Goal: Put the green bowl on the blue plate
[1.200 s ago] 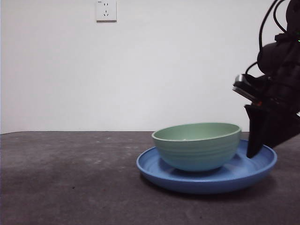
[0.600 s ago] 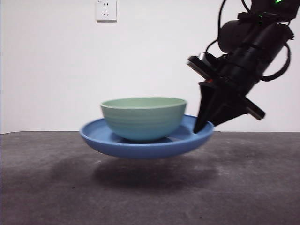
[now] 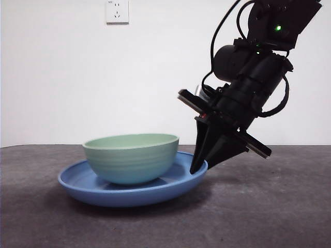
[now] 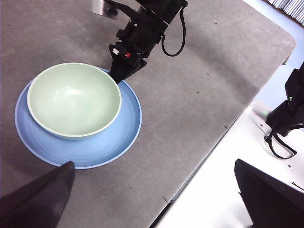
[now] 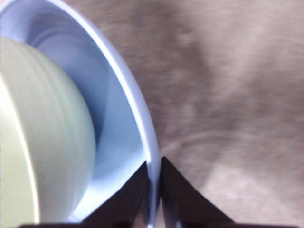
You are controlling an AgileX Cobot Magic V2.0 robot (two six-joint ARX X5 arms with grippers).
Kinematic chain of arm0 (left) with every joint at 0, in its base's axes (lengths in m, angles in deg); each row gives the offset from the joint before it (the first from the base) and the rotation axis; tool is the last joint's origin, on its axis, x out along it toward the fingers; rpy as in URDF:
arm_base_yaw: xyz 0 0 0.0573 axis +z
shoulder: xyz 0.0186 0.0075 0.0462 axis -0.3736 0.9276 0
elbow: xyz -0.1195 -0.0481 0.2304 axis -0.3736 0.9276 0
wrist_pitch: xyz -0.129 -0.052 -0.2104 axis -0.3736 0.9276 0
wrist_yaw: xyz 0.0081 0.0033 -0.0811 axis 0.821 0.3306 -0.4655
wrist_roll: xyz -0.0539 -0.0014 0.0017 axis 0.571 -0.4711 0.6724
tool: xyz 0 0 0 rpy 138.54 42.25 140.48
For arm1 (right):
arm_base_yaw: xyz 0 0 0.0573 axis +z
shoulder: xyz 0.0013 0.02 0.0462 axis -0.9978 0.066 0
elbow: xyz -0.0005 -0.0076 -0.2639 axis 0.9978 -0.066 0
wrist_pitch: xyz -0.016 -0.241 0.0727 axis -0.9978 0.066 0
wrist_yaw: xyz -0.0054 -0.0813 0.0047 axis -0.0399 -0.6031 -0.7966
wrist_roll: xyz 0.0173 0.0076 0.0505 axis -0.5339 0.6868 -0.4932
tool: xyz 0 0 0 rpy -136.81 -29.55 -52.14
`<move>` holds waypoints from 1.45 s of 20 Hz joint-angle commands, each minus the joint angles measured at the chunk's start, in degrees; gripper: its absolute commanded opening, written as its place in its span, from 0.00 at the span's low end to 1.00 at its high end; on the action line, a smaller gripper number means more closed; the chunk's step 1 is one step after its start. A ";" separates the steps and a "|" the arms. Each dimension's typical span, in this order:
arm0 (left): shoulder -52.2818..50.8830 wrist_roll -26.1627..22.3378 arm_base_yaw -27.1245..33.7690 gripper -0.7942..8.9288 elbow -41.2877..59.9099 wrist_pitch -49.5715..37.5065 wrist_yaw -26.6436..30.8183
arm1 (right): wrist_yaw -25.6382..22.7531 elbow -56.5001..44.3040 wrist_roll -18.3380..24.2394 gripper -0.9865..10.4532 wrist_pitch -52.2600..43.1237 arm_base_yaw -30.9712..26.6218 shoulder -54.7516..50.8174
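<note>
The green bowl (image 3: 131, 157) stands upright inside the blue plate (image 3: 103, 194), left of centre in the front view. The plate lies low at the dark tabletop, its right side tilted slightly up. My right gripper (image 3: 198, 166) comes down from the upper right and is shut on the plate's right rim. In the right wrist view its jaws (image 5: 153, 167) pinch the thin blue plate rim (image 5: 124, 102), with the bowl (image 5: 42, 137) beside them. The left gripper (image 4: 153, 166) hangs high above, open and holding nothing, looking down on bowl (image 4: 73, 97), plate (image 4: 124, 135) and right gripper (image 4: 118, 72).
A white wall socket (image 3: 117, 11) sits on the back wall. In the left wrist view the grey table's edge (image 4: 204, 156) runs diagonally, with a white surface and a black device (image 4: 287, 116) beyond it.
The right gripper lifted the plate with the bowl off the table at the right, carried it leftward through the air, and has now lowered it to table level further left.
</note>
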 commanded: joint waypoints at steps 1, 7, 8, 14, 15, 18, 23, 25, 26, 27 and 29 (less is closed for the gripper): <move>0.26 0.15 -0.33 0.66 -0.72 -0.46 -0.37 | 0.31 1.31 -0.81 0.09 -0.57 0.37 1.51; 0.26 0.15 -0.33 0.66 -0.72 -0.46 -0.37 | 0.04 1.31 -0.74 0.13 -0.57 0.37 1.79; 0.26 0.15 -0.33 0.66 -0.72 -0.46 -0.37 | -0.61 1.31 -0.68 0.19 -0.57 0.37 1.79; 0.26 0.15 -0.33 0.66 -0.72 -0.46 -0.37 | -3.28 1.53 0.13 0.24 0.15 -0.63 -2.36; 0.26 0.15 -0.33 0.66 -0.72 -0.46 -0.37 | -4.48 1.62 0.72 0.26 1.22 -0.90 -4.17; 0.26 0.15 -0.33 0.66 -0.72 -0.46 -0.37 | -7.56 1.62 3.48 0.34 6.51 -2.23 -11.17; 0.26 0.15 -0.33 0.66 -0.72 -0.48 -0.37 | -13.84 1.62 10.23 0.41 19.50 -2.40 -26.93; 0.26 0.15 -0.33 0.66 -0.72 -0.57 -0.37 | -14.71 1.62 11.50 0.44 23.69 -2.43 -32.94; 0.26 0.15 -0.33 0.66 -0.72 -0.68 -0.37 | -14.71 1.62 11.52 0.46 25.42 -2.43 -35.80; 0.26 0.15 -0.33 0.66 -0.72 -0.68 -0.37 | -14.78 1.62 11.54 0.48 26.49 -2.43 -37.68; 0.26 0.15 -0.33 0.66 -0.72 -0.66 -0.37 | -15.87 1.60 11.54 0.51 28.50 -2.43 -41.09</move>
